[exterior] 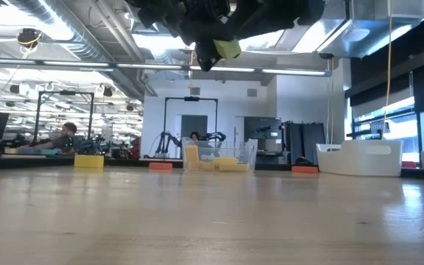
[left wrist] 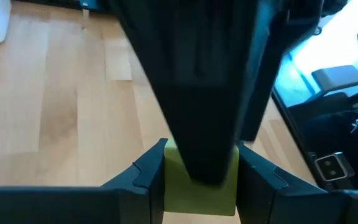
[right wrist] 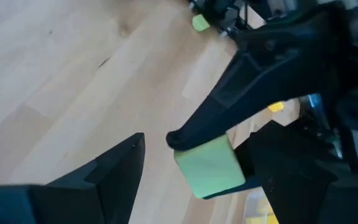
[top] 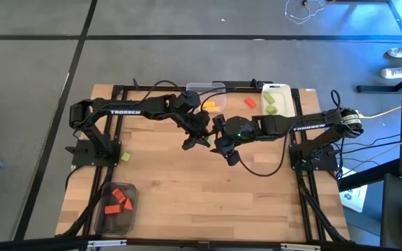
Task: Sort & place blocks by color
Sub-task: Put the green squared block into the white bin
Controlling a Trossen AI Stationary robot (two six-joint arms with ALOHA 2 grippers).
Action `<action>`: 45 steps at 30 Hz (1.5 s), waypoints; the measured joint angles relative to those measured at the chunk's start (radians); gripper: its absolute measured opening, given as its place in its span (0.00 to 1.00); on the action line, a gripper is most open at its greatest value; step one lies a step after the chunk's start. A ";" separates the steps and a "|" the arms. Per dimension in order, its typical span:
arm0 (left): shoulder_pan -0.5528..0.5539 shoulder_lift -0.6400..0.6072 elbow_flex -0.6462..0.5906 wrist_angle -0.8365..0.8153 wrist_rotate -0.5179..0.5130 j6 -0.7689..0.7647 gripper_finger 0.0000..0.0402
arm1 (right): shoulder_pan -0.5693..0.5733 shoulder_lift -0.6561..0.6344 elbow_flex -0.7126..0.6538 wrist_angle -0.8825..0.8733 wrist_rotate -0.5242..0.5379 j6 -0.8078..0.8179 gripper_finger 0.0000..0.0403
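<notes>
A light green block is up in the air over the middle of the table, high above the wood in the low view. My left gripper reaches in from the left and is shut on it. My right gripper comes from the right and is open, one finger on each side of the same block. Whether a right finger touches the block cannot be told. Other blocks lie in containers and on the table. My left gripper pinches the light green block between its two fingers, on two opposite side faces. The block is lifted clear of the table. A finger of the other gripper stands in front of part of it in the left wrist view.
A dark grey container with red blocks sits at the near left. A container with yellow blocks and one with green blocks stand at the far edge, a red block between them. A loose green block lies on the left.
</notes>
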 joint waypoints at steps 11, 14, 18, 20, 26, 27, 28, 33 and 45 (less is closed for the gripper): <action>0.002 0.000 -0.002 0.001 0.044 -0.022 0.32 | 0.001 0.072 0.000 0.058 0.060 -0.034 0.72; 0.003 0.000 -0.003 0.000 0.038 -0.023 0.32 | 0.001 0.074 0.000 0.061 0.074 -0.035 0.72; 0.002 0.000 -0.003 0.000 0.034 -0.023 0.32 | 0.001 0.075 0.000 0.075 0.074 -0.033 0.72; 0.002 0.000 -0.003 0.000 0.034 -0.025 0.32 | 0.000 0.076 0.000 0.086 0.075 -0.022 0.71; 0.001 0.000 -0.003 0.000 0.038 -0.025 0.32 | 0.000 0.077 0.000 0.094 0.073 -0.018 0.55; 0.001 0.000 -0.003 0.000 0.038 -0.025 0.32 | 0.000 0.077 0.000 0.093 0.072 -0.019 0.52; 0.001 -0.001 -0.003 0.000 0.038 -0.023 0.32 | 0.000 0.077 0.000 0.093 0.070 -0.021 0.48; 0.001 -0.001 -0.003 -0.001 0.062 -0.027 0.32 | 0.002 0.077 0.000 0.095 0.062 -0.051 0.36; 0.001 -0.003 0.002 -0.055 -0.035 -0.070 0.43 | -0.002 0.079 0.000 0.076 0.072 -0.021 0.34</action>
